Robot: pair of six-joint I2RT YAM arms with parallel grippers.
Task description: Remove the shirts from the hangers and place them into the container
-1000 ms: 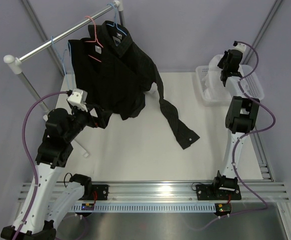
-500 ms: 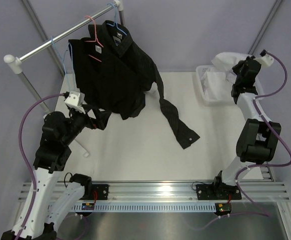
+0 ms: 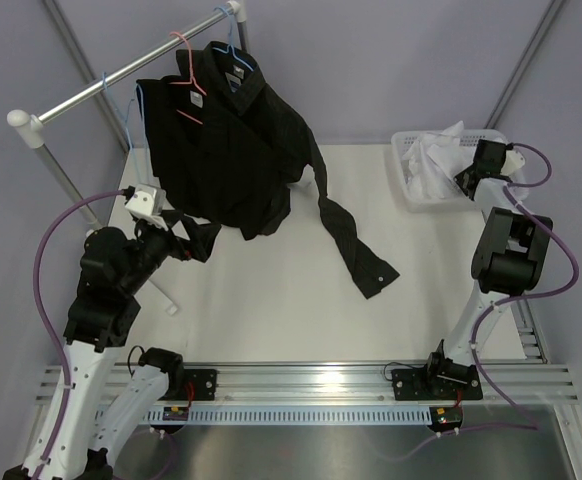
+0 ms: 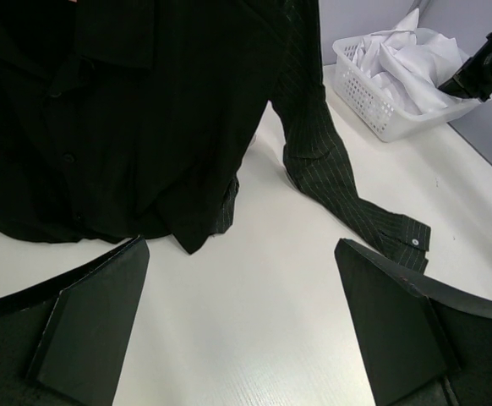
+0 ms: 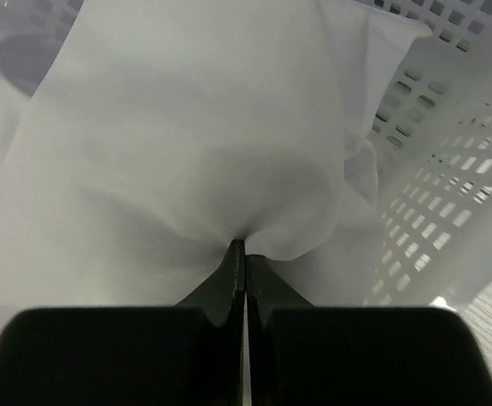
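Black shirts (image 3: pixel 231 150) up on the rail (image 3: pixel 121 75), white shirt (image 3: pixel 433 165) down in the basket (image 4: pixel 369 97).
On the white table (image 3: pixel 271 310), one pinstriped sleeve (image 4: pixel 318 161) trailing from the hanging black shirts; basket at the far right corner, heaped with white cloth; right gripper (image 5: pixel 239 254) pinched tight on a fold of the white shirt; left gripper (image 4: pixel 240 244) spread wide near the black hems, holding nothing; hangers (image 3: pixel 183 45) hooked over the rail.

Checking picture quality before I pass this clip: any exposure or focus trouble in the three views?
Top view: evenly lit and sharp, though the black shirts merge into one dark mass. Left wrist view: sharp; pinstripes show on the sleeve, but the shirt body is nearly featureless black. Right wrist view: the white shirt fills the frame, bright and low in contrast; the basket lattice is readable.
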